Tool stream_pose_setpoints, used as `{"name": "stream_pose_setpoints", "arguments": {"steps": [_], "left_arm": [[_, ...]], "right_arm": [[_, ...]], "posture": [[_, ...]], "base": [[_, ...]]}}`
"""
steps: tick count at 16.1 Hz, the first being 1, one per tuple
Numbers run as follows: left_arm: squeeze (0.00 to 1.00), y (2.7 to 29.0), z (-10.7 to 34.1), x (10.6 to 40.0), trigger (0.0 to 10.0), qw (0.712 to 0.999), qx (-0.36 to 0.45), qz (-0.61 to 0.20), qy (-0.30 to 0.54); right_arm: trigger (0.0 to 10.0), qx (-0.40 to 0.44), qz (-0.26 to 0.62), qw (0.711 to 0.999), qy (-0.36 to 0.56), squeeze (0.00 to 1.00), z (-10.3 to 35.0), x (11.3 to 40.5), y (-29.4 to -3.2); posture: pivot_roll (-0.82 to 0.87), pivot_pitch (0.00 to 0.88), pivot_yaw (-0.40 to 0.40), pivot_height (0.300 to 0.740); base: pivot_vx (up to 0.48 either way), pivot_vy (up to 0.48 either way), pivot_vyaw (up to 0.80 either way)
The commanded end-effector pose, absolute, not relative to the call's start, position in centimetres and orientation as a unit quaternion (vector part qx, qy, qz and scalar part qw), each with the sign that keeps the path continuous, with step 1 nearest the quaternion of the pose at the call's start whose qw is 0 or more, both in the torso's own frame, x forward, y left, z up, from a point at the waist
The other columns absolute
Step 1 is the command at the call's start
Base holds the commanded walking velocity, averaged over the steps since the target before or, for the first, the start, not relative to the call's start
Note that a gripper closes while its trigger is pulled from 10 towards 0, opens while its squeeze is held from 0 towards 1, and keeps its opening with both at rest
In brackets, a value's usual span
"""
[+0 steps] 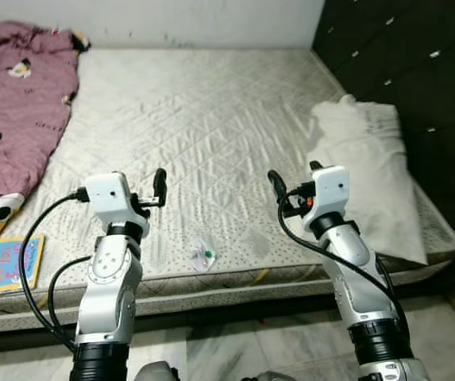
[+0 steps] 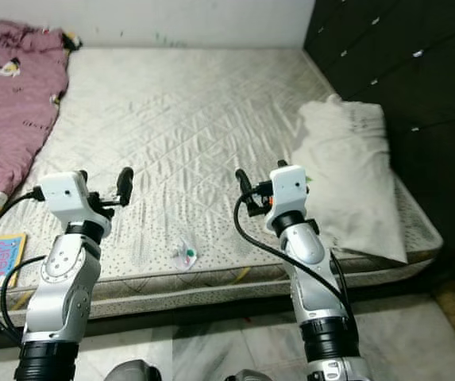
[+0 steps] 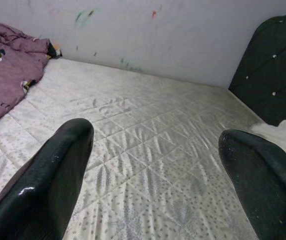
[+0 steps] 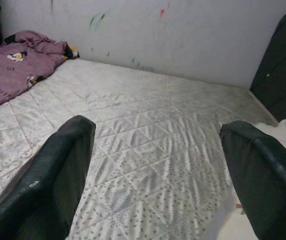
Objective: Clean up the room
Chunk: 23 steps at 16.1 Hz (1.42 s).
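Both pincers — left pincer (image 3: pixel 152 165), right pincer (image 4: pixel 157 165) — wide, empty, poised over bed (image 1: pixel 211 119); next, probably reaching low-centre for small wrapper (image 1: pixel 204 256).

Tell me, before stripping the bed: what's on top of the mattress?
On the mattress: maroon blanket, white pillow, colourful book, small wrapper. Anything beneath blanket or pillow is hidden.

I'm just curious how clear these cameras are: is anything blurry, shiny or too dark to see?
Left eye view: somewhat blurred, and the dark headboard shows little detail. Left wrist view: the near fingers of the left gripper look soft, with a small glint on one. Right wrist view: the right gripper fingers are likewise soft, while the mattress beyond stays clear.
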State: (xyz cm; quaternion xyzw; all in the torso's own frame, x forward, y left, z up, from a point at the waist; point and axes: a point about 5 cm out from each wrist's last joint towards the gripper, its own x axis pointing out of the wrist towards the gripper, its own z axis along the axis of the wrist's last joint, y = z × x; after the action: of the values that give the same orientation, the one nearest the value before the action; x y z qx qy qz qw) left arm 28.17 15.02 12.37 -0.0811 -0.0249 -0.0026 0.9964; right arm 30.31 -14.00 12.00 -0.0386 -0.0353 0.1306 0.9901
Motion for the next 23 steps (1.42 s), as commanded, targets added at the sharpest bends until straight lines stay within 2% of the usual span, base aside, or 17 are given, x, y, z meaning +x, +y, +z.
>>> {"name": "stream_pose_setpoints", "arguments": {"steps": [1, 4, 10, 13, 23], "left_arm": [[0.00, 14.87, 12.45, 28.22, 10.0, 0.996, -0.080, -0.010, -0.026], [0.00, 14.81, 12.41, 28.25, 10.0, 0.996, -0.082, -0.012, -0.025], [0.00, 14.69, 12.16, 28.33, 10.0, 0.996, -0.086, -0.005, -0.016], [0.00, 14.76, 11.99, 28.41, 10.0, 0.995, -0.096, -0.001, -0.008], [0.00, 14.95, 11.96, 28.52, 10.0, 0.995, -0.097, 0.009, -0.002]], "right_arm": [[10.0, -0.044, 0.129, 0.990, -0.037, 0.00, 12.28, 30.59, -14.12], [10.0, -0.047, 0.129, 0.990, -0.036, 0.00, 12.22, 30.61, -14.18], [10.0, -0.053, 0.126, 0.990, -0.033, 0.00, 11.92, 30.60, -14.50], [10.0, -0.054, 0.127, 0.990, -0.029, 0.00, 11.77, 30.67, -14.50], [10.0, -0.056, 0.120, 0.991, -0.026, 0.00, 11.80, 30.91, -14.65]], "posture": [[-0.02, 0.000, -0.052, 0.740], [-0.02, 0.000, -0.051, 0.740], [-0.01, 0.000, -0.050, 0.740], [-0.01, 0.000, -0.050, 0.740], [-0.02, 0.000, -0.052, 0.740]], "base": [[0.292, 0.000, 0.00], [0.292, 0.000, 0.00], [0.000, 0.000, 0.00], [0.000, 0.000, -0.67], [0.000, 0.459, -0.06]]}}
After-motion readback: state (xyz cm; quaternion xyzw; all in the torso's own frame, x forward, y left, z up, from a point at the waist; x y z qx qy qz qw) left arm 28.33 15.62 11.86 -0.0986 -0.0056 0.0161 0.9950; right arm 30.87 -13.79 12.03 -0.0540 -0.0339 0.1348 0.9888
